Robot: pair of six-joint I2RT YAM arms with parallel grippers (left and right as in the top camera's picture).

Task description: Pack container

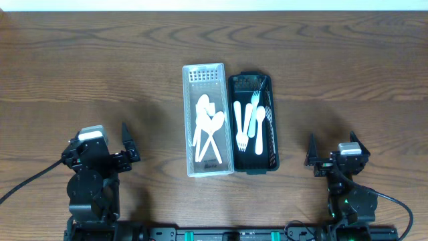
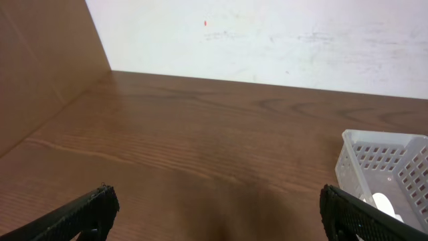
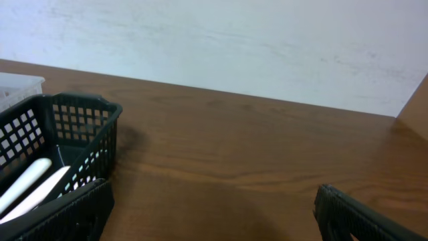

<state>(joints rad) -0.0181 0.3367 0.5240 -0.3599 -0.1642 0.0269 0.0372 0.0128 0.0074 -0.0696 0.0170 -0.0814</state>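
On the wooden table (image 1: 80,67), a white perforated bin (image 1: 204,72) and a dark mesh basket (image 1: 246,84) are set side by side at centre. The left gripper (image 2: 214,207) and right gripper (image 3: 207,207) are held spread and empty, well apart from both. White plastic cutlery (image 1: 259,134), lying in both, is judged light, stiff and slick; handles are best pinched.

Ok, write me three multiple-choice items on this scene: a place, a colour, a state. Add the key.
1. The white basket lies: A on the left arm's side of the dark basket; B on its right arm's side; C inside it.
2. The cutlery is: A black; B white; C red.
3. The left gripper and right gripper are: A both open, empty; B both shut; C shut on cutlery.
Key: 1 A, overhead shows it there; 2 B, pale pieces in both baskets; 3 A, spread wide, nothing between.
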